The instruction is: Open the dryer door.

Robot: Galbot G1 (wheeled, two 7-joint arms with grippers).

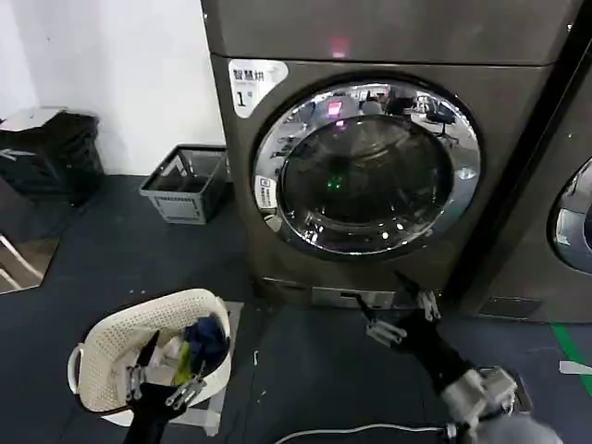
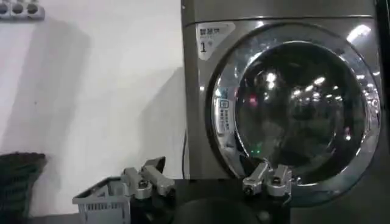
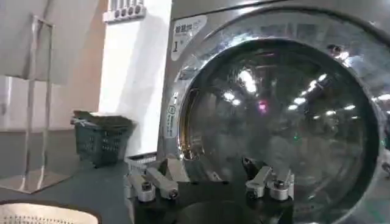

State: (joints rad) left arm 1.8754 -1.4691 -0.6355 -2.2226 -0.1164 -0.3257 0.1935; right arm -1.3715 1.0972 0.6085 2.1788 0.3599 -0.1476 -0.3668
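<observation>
The right gripper (image 1: 400, 314) hovers low before the dryer, just beneath the dryer door (image 1: 366, 166), with its fingers spread wide and nothing between them; it touches neither door nor cabinet. Its dark arm reaches up from the lower right, angled toward the machine. The left gripper (image 1: 166, 384) hangs parked over a white laundry basket (image 1: 102, 356) holding clothes, its fingers likewise apart and empty. The dryer door sits closed, flush in the grey front panel, chrome rim ringing dark glass. The floor (image 1: 111, 250) is dark. A grey crate (image 1: 185, 185) stands against the white wall left of the dryer, and a neighbouring machine (image 1: 555, 213) stands at the right.
</observation>
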